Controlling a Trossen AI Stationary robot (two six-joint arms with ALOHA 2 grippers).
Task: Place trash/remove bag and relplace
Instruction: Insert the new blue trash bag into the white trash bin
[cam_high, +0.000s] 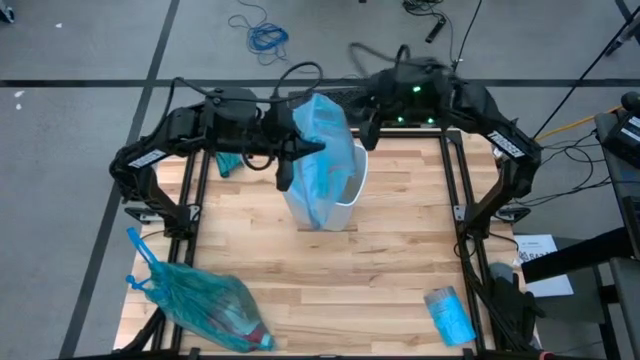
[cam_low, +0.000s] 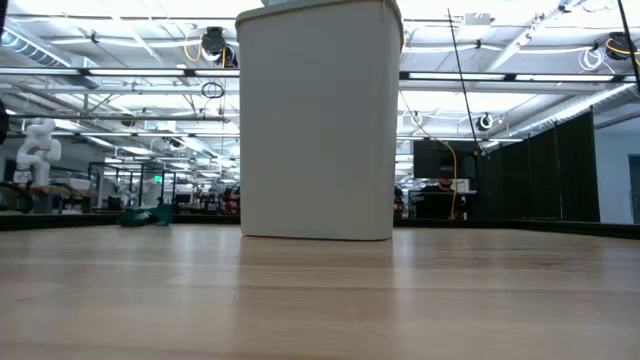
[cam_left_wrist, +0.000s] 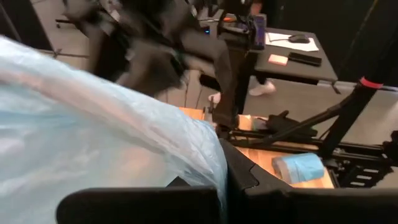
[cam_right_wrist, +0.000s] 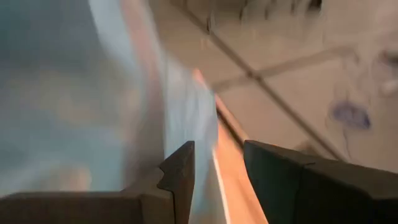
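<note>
A white bin (cam_high: 345, 195) (cam_low: 320, 120) stands on its base mid-table. A pale blue bag (cam_high: 322, 150) (cam_left_wrist: 93, 143) rises above the bin's rim and drapes down its near left side. My left gripper (cam_high: 298, 150) (cam_left_wrist: 221, 193) is shut on the bag at the bin's left. My right gripper (cam_high: 366, 128) (cam_right_wrist: 214, 174) is open at the bin's far right, its fingers either side of the bag's edge (cam_right_wrist: 202, 124); whether they touch it I cannot tell. A tied teal bag (cam_high: 205, 305) stuffed with trash lies at the near left corner. My left gripper pinches the pale blue bag's film (cam_left_wrist: 214, 171) between its two fingers, coming level from the table's left. How many layers it has cannot be told. The bag stands up above the fingers and hangs over the bin.
A pack of blue bags (cam_high: 450, 315) (cam_left_wrist: 298, 167) lies near the right near corner. A small teal bundle (cam_high: 228, 160) (cam_low: 145, 215) sits at the far left by the frame. Black frame rails run along the table's left and right sides. Bare wood stretches across the near middle.
</note>
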